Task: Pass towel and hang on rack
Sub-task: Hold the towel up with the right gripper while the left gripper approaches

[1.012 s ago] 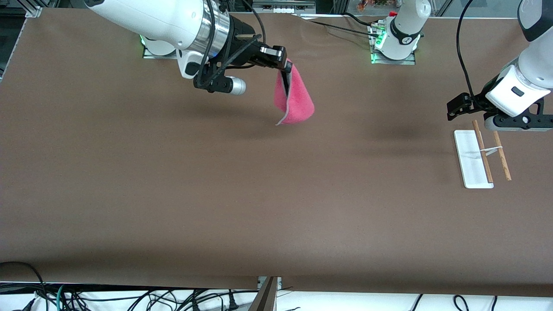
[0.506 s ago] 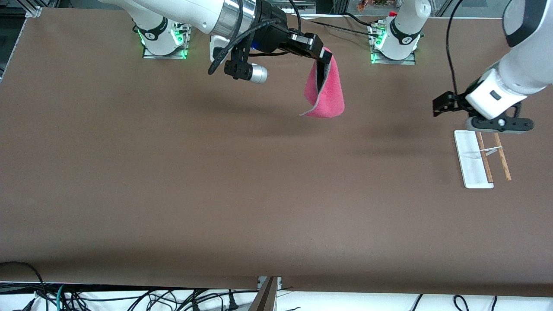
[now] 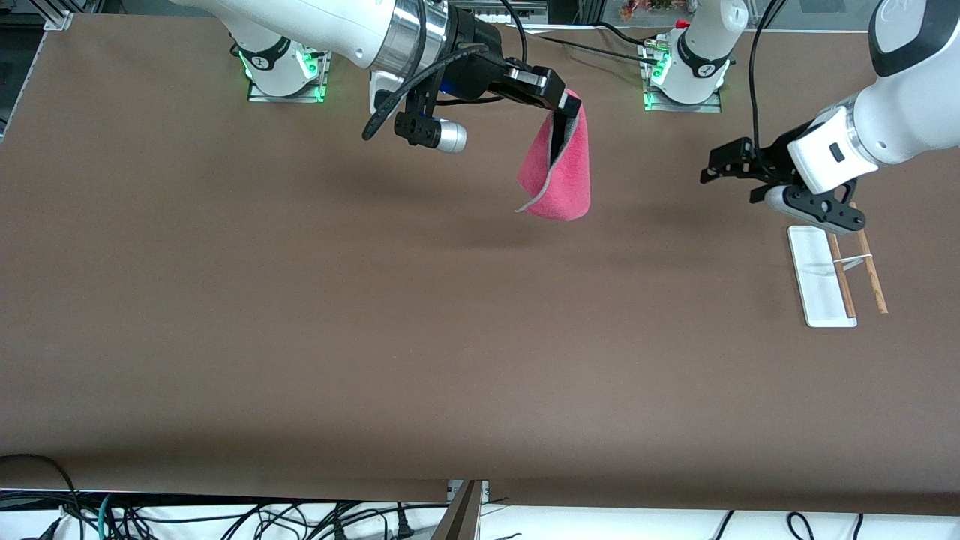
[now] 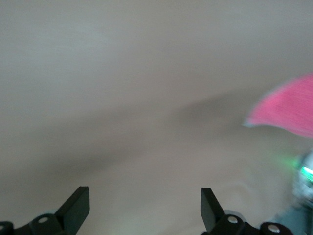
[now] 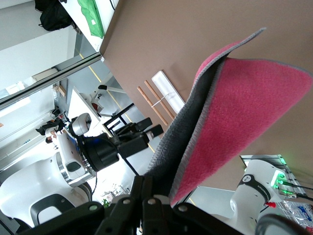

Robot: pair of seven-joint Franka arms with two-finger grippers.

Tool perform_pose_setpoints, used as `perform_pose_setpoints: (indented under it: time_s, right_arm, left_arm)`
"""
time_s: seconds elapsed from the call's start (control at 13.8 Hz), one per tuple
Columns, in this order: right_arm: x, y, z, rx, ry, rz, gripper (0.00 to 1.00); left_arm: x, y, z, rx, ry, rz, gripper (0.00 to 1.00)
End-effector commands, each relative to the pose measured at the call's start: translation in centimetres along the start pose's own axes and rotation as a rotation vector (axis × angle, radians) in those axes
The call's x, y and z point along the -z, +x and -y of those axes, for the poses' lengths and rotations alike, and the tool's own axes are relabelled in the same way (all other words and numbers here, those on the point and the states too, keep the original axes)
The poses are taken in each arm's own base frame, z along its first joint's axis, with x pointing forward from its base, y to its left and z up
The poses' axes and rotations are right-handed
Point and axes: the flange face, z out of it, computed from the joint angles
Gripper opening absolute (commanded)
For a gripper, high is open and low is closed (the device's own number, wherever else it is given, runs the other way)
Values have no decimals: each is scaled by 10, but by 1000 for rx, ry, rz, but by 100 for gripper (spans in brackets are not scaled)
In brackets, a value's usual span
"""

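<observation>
Up at twelve o'clock over the table, your towel [image 3: 559,176] hangs pink-face out from the right gripper [image 3: 564,111], pinched tight by its top corner. It has drifted toward the left arm's end over the last second and now hangs slightly higher. The left gripper [image 3: 718,165] has swung off the rack [image 3: 823,277] toward the towel, jaws spread wide and holding nothing, now over bare table at two o'clock. That looks like the handover closing in. The rack waits at three o'clock, rods bare.
</observation>
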Motion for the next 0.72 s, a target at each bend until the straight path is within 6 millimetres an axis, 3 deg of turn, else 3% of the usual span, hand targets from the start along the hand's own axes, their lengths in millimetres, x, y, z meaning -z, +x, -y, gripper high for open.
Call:
perform_pose_setpoints:
  time_s: [0.0, 0.14, 0.29, 0.51, 0.65]
  right_arm:
    - [0, -4, 4, -11, 17, 16, 0]
    - [-1, -4, 4, -11, 16, 16, 0]
    - [1, -2, 4, -13, 17, 14, 0]
    - [1, -3, 4, -14, 17, 15, 0]
    - [1, -3, 4, -16, 16, 15, 0]
  left_arm:
    - [-23, 0, -9, -209, -125, 47, 100]
    - [-34, 7, -18, -348, -240, 31, 100]
    - [-48, 19, -9, -509, -370, -18, 100]
    - [-93, 45, 10, -734, -557, -119, 100]
    - [-124, 49, 18, -806, -675, -201, 100]
